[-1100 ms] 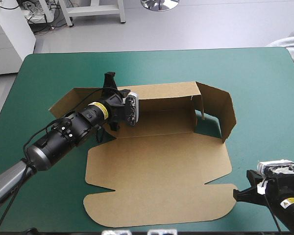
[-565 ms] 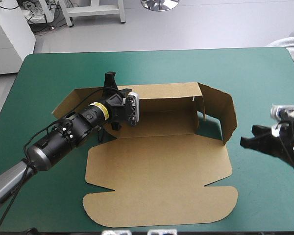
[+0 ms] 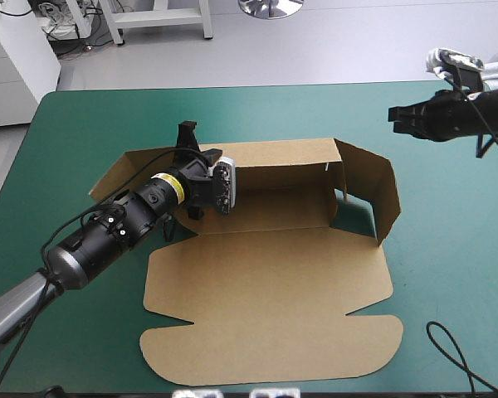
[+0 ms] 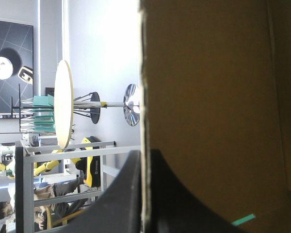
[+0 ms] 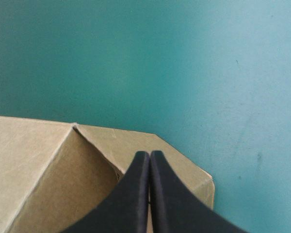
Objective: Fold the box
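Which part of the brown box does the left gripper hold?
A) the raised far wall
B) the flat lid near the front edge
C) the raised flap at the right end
A: the left gripper is shut on the top edge of the far wall of the box.

L arm (image 3: 108, 232) comes in from near left, stretched diagonally toward far right, well above the worktop (image 3: 83, 124), wrist rolled approx. a quarter turn. L jaws all but closed, one black finger each side of the box (image 3: 282, 157) back wall, pinching it near its left end. R arm (image 3: 456, 116) raised at far right, forearm approx. level, pointing left. R jaws fully closed, tips meeting in one point, empty, well apart from L arm.
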Action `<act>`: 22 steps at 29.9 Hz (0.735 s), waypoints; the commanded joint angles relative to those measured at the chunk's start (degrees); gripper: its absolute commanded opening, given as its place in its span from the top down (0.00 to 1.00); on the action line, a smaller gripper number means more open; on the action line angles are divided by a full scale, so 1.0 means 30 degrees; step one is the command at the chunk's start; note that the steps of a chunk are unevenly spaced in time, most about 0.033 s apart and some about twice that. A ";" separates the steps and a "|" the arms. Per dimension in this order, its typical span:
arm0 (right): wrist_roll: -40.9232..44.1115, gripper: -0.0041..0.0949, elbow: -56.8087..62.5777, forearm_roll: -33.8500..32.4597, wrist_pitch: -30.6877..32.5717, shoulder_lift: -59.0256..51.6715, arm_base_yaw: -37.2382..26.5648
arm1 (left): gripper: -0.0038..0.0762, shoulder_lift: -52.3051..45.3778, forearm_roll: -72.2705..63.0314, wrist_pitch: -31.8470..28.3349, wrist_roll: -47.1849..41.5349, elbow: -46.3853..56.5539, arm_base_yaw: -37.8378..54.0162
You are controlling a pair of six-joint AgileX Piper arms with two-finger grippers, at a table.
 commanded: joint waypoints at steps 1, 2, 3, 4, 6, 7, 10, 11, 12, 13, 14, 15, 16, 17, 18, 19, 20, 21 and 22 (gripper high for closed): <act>0.0944 0.97 -0.2540 -0.0777 -0.0293 0.1105 0.1387 | 0.96 -0.0383 0.1147 -0.1278 -0.0329 -0.0509 -0.0016; 0.1274 0.97 -0.3116 -0.1310 -0.0293 0.1521 0.1665 | 0.96 -0.0339 0.1188 -0.1324 -0.0329 -0.0509 -0.0016; 0.1539 0.97 -0.3575 -0.1986 -0.0293 0.1919 0.2029 | 0.96 -0.0242 0.1232 -0.1358 -0.0329 -0.0509 -0.0016; 0.1905 0.97 -0.4218 -0.2652 -0.0293 0.2498 0.2564 | 0.96 -0.0200 0.1277 -0.1471 -0.0329 -0.0509 -0.0016; 0.2565 0.97 -0.5043 -0.3760 -0.0151 0.3350 0.3246 | 0.96 -0.0114 0.1748 -0.1620 -0.0384 -0.0509 -0.0016; 0.2862 0.97 -0.5672 -0.4265 0.0076 0.3942 0.3593 | 0.96 -0.0025 0.2146 -0.1808 -0.0376 -0.0509 -0.0016; 0.3143 0.97 -0.7007 -0.4576 0.1255 0.5259 0.3981 | 0.96 0.0046 0.2446 -0.2183 -0.0376 -0.0509 -0.0016; 0.3300 0.97 -0.7385 -0.4537 0.1573 0.5683 0.3981 | 0.96 0.0046 0.2563 -0.2264 -0.0376 -0.0509 -0.0016; 0.3505 0.97 -0.7638 -0.4451 0.1850 0.5975 0.3981 | 0.96 0.0046 0.2606 -0.2279 -0.0405 -0.0509 -0.0016; 0.3750 0.97 -0.7734 -0.4419 0.1914 0.6274 0.3981 | 0.96 0.0046 0.2606 -0.2279 -0.0405 -0.0509 -0.0016; 0.3750 0.97 -0.7734 -0.4419 0.1914 0.6371 0.3981 | 0.96 0.0046 0.2653 -0.2279 -0.0405 -0.0509 -0.0016; 0.3750 0.97 -0.7734 -0.4419 0.1914 0.6535 0.3981 | 0.96 0.0046 0.2740 -0.2134 -0.0405 -0.0509 -0.0016; 0.3750 0.97 -0.7659 -0.4419 0.1914 0.6582 0.3981 | 0.96 0.0046 0.2753 -0.2098 -0.0405 -0.0509 -0.0016; 0.3750 0.97 -0.7664 -0.4446 0.1914 0.6672 0.3981 | 0.96 0.0046 0.2753 -0.2098 -0.0421 -0.0509 -0.0016; 0.3789 0.97 -0.7619 -0.4499 0.1951 0.6723 0.3981 | 0.96 0.0046 0.2753 -0.2098 -0.0421 -0.0509 -0.0016; 0.3784 0.97 -0.7446 -0.4654 0.1951 0.6723 0.3981 | 0.96 0.0046 0.2753 -0.2098 -0.0421 -0.0509 -0.0016; 0.3784 0.97 -0.7266 -0.4764 0.1951 0.6723 0.3981 | 0.96 0.0046 0.2753 -0.2098 -0.0421 -0.0509 -0.0016; 0.3830 0.97 -0.7084 -0.4853 0.1951 0.6723 0.3981 | 0.96 0.0046 0.2753 -0.2098 -0.0421 -0.0509 -0.0016; 0.3872 0.97 -0.6876 -0.4853 0.1951 0.6723 0.3981 | 0.96 0.0046 0.2753 -0.2098 -0.0421 -0.0509 -0.0016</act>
